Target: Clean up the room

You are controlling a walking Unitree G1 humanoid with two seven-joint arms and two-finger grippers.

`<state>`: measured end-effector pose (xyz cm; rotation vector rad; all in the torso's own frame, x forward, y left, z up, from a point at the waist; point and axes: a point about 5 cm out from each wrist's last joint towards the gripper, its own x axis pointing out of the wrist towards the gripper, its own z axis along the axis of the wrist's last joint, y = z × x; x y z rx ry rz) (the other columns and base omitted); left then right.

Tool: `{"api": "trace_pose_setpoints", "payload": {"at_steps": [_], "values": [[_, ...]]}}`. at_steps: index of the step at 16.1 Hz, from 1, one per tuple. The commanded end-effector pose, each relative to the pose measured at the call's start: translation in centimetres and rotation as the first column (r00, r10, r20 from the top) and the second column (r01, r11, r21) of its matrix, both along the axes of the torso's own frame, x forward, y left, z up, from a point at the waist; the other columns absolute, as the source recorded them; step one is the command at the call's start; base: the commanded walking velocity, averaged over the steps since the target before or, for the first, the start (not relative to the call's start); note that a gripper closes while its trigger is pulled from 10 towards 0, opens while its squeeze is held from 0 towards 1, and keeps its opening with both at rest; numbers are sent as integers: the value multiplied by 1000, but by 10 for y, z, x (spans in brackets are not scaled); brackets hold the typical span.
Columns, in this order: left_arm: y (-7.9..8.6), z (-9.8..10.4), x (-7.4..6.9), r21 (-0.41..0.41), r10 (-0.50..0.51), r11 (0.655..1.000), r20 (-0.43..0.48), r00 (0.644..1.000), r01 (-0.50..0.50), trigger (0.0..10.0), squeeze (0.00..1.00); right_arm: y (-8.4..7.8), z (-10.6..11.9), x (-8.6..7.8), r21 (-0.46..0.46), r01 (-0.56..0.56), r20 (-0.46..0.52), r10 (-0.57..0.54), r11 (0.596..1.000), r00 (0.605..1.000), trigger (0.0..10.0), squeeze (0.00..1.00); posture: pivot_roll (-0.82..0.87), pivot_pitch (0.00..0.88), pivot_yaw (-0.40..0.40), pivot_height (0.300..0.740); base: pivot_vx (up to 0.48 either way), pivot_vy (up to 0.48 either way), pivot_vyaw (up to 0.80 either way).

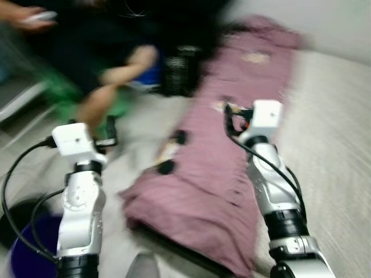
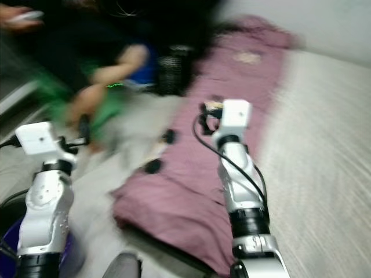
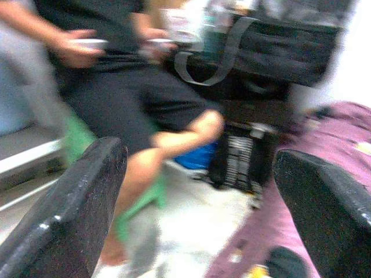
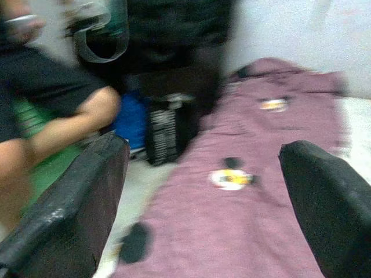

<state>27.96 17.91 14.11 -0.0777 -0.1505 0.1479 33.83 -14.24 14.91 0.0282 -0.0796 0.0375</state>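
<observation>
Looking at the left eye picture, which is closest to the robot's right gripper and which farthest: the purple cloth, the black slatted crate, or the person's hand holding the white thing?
From the right gripper:
1. Long purple cloth, spread directly beneath it.
2. Black slatted crate, beyond it, towards the robot's left.
3. Person's hand holding a white object, far off at the upper left.

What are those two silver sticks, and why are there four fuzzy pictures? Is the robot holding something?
The silver sticks are a robot's arms. Two pictures come from cameras in its head, looking down; they are fuzzy because the robot is moving. The left gripper and right gripper are its hands, each with two black fingers. The other two pictures come from cameras on its wrists, looking out between those fingers. Both grippers are open and hold nothing. In front lies a purple cloth with small dark things on it, too blurry to name. A person sits nearby, next to a black bag.
</observation>
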Motion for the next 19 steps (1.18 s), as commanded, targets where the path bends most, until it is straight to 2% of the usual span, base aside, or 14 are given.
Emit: {"api": "trace_pose_setpoints", "payload": {"at_steps": [1, 3, 10, 17, 19], "values": [[-8, -7, 0, 4, -14, 1000, -38, 999, 14, 10000, 0, -11, -7, -3, -4, 37, -20, -37, 999, 999, 10000, 0, 38, 6, 17, 740, 0, 0, 0], [-6, -7, 1, -18, -9, 1000, -36, 999, 8, 10000, 0, -11, -10, -3, -8, 39, -26, -40, 999, 999, 10000, 0, 39, 1, 17, 740, 0, 0, 0], [-8, -8, 3, -13, -14, 1000, -40, 999, 14, 10000, 0, -14, -18, -1, 11, 79, -67, -78, 997, 995, 10000, 0, 37, 0, 17, 740, 0, 0, 0], [-9, -8, 5, -43, -35, 999, -34, 999, 34, 10000, 0, -14, -19, 1, 16, 83, -74, -82, 996, 994, 10000, 0, 36, 0, 19, 740, 0, 0, -749], [-11, -8, 5, -34, -45, 998, -30, 999, 44, 10000, 0, -13, -19, 1, 13, 77, -65, -76, 997, 995, 10000, 0, 36, 0, 20, 740, 0, 0, 0]]}}
